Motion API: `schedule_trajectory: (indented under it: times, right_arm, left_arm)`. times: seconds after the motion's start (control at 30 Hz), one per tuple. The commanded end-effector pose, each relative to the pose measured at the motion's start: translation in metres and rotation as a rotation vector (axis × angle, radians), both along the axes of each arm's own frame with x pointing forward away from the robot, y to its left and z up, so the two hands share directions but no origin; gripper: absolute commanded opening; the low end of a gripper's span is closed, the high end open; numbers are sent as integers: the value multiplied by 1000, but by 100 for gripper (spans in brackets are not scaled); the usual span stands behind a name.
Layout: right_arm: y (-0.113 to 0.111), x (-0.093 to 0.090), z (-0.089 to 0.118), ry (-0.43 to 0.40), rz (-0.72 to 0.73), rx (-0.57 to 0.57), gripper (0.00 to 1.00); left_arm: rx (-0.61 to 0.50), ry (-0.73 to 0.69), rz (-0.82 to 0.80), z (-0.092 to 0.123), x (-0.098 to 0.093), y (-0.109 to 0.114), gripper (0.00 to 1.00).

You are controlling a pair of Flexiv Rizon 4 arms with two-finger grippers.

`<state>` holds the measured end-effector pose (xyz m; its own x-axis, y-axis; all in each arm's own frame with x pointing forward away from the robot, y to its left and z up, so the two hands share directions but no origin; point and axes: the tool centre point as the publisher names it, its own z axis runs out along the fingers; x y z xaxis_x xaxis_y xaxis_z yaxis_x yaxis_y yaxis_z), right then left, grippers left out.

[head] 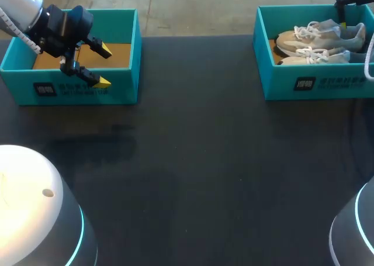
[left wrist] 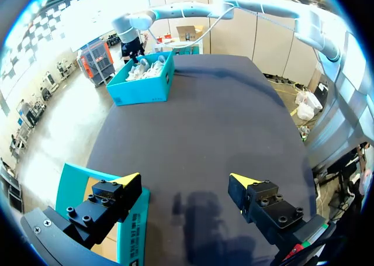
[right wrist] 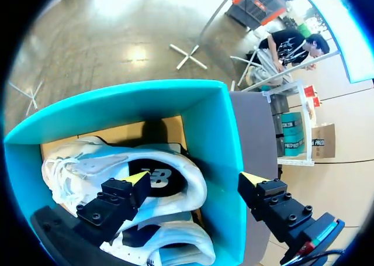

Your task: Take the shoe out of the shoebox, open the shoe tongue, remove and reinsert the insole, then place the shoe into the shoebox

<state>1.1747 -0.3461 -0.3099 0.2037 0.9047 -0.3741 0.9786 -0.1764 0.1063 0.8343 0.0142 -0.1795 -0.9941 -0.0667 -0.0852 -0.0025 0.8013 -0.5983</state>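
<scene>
Shoes (head: 318,41) lie as a pair inside the right teal shoebox (head: 315,82) in the head view, the left gripper (head: 102,66) spread wide and empty over the other teal box (head: 76,85). In the right wrist view the right gripper (right wrist: 196,181) straddles that shoebox's end wall, released, one finger over the upper shoe's heel (right wrist: 158,178). Such a scene fits either a pick-up to come or a shoe just returned.

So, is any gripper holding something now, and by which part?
Nothing is held. The left gripper is open over its box edge; the right gripper is open above the shoes.
</scene>
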Motion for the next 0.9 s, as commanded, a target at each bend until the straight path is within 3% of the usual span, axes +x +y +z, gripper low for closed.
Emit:
schedule_trajectory:
  times: [0.03,0.6,0.8,0.9]
  right_arm:
    - [7,-20,14,-41,11,1,100]
    - [75,-77,61,-69,99,56,100]
    - [100,-111,76,-74,74,61,100]
    - [100,-111,76,-74,74,61,100]
  left_arm:
    - [2,0,0,0,-1,0,100]
    - [2,0,0,0,-1,0,100]
    - [2,0,0,0,-1,0,100]
    - [2,0,0,0,-1,0,100]
